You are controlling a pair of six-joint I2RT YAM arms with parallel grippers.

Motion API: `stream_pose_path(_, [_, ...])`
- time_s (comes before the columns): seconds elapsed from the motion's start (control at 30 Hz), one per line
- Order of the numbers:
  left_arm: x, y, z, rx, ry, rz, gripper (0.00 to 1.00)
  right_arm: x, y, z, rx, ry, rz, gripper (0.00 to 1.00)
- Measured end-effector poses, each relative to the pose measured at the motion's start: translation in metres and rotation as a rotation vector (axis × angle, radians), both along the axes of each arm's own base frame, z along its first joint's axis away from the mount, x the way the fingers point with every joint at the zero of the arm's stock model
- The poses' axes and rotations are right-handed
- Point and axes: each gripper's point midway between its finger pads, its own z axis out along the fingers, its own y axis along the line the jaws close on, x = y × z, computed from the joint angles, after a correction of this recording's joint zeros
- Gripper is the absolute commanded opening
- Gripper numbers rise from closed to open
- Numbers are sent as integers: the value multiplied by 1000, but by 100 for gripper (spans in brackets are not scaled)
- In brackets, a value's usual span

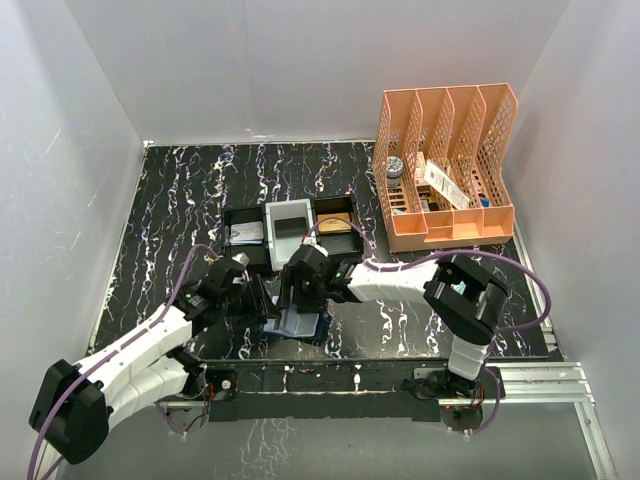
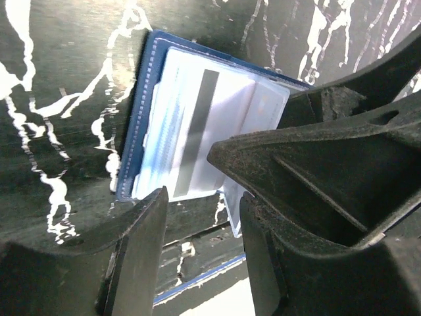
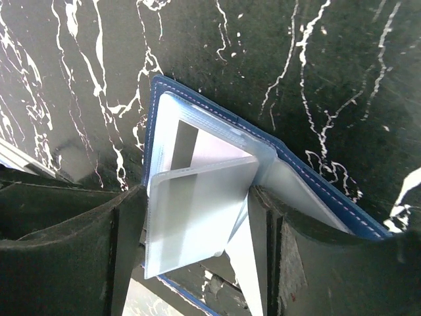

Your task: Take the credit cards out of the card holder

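Navy card holder (image 3: 148, 125) open | right pincer (image 3: 198, 197) pinching credit card (image 3: 197, 227) | left pincer (image 2: 200, 197) grip unclear

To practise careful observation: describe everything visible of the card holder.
The card holder is navy blue, leather-like, with pale edge stitching. It lies open on the black marbled table near the front edge, clear sleeves lifted inside, one showing a dark-striped credit card. The left gripper and right gripper flank its sleeves.

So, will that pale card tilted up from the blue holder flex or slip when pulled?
Likely stiff: the credit card shows flat, straight edges while tilted off the card holder. Probably slippery: its face looks smooth, and the right pincer seems to pinch only its edges. Thin, so likely light.
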Motion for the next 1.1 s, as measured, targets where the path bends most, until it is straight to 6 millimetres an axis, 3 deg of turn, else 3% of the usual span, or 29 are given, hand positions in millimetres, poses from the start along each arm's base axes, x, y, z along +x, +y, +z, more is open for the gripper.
stream_pose_path(0.2, [-5,-17,3,-72,26,-86,47,4,-6,10,-1,-24,-21,68])
stream_pose_path(0.43, [-12,-29,0,-120,71,-157,49,5,-16,9,-25,-29,-41,68])
stream_pose_path(0.77, [-8,-48,3,-202,78,-215,49,0,-42,32,-35,-68,-103,41])
stream_pose_path(0.93, [-7,-49,5,-196,71,-227,49,-9,-54,18,-66,-36,-111,27])
stream_pose_path(1.1, [-3,-49,9,-181,51,-236,49,-25,-77,-6,-122,9,-115,27])
